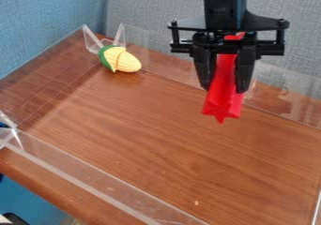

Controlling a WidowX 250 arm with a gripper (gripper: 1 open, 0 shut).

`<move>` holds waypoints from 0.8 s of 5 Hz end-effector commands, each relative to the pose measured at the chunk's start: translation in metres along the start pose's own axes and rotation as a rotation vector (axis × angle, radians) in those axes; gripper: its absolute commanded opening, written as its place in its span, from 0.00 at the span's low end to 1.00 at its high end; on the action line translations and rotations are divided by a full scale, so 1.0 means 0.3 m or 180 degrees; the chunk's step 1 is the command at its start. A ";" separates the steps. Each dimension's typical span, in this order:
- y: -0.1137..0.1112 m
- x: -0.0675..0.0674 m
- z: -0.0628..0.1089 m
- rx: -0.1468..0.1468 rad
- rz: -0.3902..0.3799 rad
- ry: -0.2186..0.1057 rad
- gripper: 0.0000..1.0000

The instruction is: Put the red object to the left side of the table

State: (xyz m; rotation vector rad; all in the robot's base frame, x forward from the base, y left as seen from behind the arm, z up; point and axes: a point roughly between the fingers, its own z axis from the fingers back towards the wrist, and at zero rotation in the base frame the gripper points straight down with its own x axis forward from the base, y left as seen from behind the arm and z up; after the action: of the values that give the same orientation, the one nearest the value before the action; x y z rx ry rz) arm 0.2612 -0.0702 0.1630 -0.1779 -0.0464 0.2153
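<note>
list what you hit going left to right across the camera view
corn toy at the back left of the table → red block, hanging upright from the gripper above the wood on the right

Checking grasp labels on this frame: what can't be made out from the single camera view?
- Upper end of the red object: hidden between the fingers of the tool, so the contact is unseen.
- The arm above the tool: cut off by the top edge.
- Table near right corner: cut off by the frame edge.
- Corn toy: too small for detail.
</note>
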 end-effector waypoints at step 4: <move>0.431 0.058 0.090 0.0086 0.0783 -0.0239 0.00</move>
State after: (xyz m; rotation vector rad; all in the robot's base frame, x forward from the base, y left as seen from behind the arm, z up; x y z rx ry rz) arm 0.2457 0.0624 0.1576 -0.1511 -0.0574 0.4812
